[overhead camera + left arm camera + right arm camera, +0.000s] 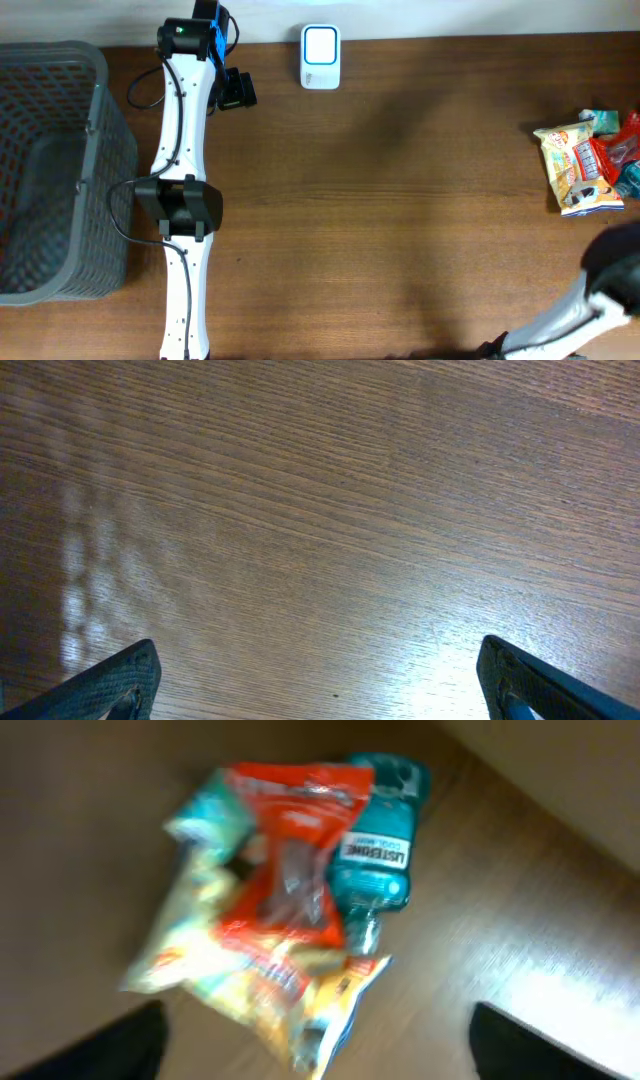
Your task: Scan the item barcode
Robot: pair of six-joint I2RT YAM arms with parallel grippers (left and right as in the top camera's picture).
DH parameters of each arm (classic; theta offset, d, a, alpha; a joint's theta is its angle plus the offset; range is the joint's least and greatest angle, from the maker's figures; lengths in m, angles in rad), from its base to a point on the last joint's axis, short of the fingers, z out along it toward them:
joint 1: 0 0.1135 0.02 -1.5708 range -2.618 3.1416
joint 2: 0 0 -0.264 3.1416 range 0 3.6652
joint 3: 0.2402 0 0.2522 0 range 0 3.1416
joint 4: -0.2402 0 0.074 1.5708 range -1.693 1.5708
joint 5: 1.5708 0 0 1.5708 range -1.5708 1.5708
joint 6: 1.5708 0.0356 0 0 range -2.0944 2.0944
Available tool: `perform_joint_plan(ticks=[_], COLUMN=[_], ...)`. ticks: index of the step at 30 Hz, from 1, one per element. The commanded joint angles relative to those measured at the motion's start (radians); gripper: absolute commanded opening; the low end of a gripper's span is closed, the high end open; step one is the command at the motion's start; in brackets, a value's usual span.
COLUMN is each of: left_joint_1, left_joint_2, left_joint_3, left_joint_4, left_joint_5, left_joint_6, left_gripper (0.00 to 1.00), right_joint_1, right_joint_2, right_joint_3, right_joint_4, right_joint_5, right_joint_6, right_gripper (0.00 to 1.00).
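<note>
A pile of items lies at the table's right edge: a yellow snack bag (572,165) (250,970), a red packet (290,850) on top of it, and a teal Listerine bottle (375,860). No barcode can be made out in the blurred right wrist view. My right gripper (318,1038) sweeps open past the pile's near end and holds nothing. In the overhead view only the right arm's dark wrist (615,270) and white link show. The white scanner (320,57) stands at the table's far edge. My left gripper (320,680) is open over bare wood.
A grey mesh basket (95,150) stands at the table's left end. The white left arm (185,260) stretches along the table beside it. Brown wood tabletop (400,200) lies between the scanner and the pile.
</note>
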Motion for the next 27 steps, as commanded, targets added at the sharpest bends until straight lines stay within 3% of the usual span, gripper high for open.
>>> perform_joint_plan(ticks=[1, 6, 11, 14, 17, 24, 27], left_joint_1=[0.003, 0.001, 0.002, 0.001, 0.002, 0.002, 0.002], left_joint_2=[-0.023, -0.023, -0.023, -0.023, -0.023, -0.023, -0.023], left_joint_3=[0.001, 0.001, 0.001, 0.001, 0.001, 0.001, 0.001], left_joint_4=[-0.002, -0.002, -0.002, -0.002, -0.002, -0.002, -0.002], left_joint_5=[0.004, 0.004, 0.004, 0.004, 0.004, 0.004, 0.004], left_joint_6=[-0.010, -0.010, -0.010, -0.010, -0.010, -0.010, -0.010], left_gripper=[0.99, 0.99, 0.99, 0.99, 0.99, 0.99, 0.99], right_joint_1=[0.014, 0.154, 0.488, 0.671, 0.717, 0.717, 0.729], right_joint_2=[-0.239, -0.466, -0.718, -0.879, -0.986, -1.029, -1.103], right_joint_3=[0.013, 0.013, -0.004, -0.139, -0.270, -0.343, -0.561], right_joint_4=[-0.092, -0.249, -0.342, -0.375, -0.374, -0.374, -0.325], right_joint_5=[-0.131, -0.194, -0.194, -0.214, -0.283, -0.261, -0.265], right_joint_6=[0.015, -0.001, 0.000, 0.004, 0.003, -0.031, -0.024], right_gripper=[0.98, 0.98, 0.98, 0.98, 0.98, 0.98, 0.98])
